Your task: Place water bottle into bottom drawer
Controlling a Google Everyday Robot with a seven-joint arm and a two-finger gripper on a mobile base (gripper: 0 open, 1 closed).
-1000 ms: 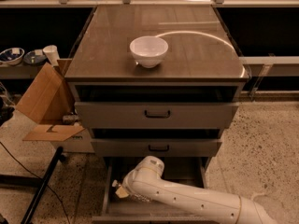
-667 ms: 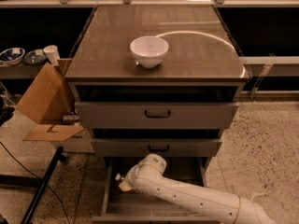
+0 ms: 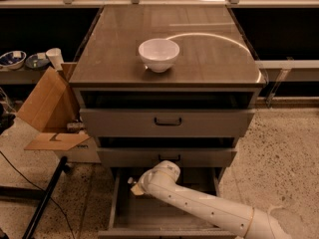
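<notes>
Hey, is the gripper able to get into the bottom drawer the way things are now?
Probably yes. The bottom drawer is pulled out with its top open, and the gripper hangs over its left rear part, just below the middle drawer's front. Nothing visible blocks it.

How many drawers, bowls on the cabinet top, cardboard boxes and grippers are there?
Drawers: 3 (top drawer, middle drawer, bottom drawer)
Bowls on the cabinet top: 1 (white bowl)
Cardboard boxes: 1 (cardboard box)
Grippers: 1 (gripper, in the bottom drawer, left side)
Total: 6
</notes>
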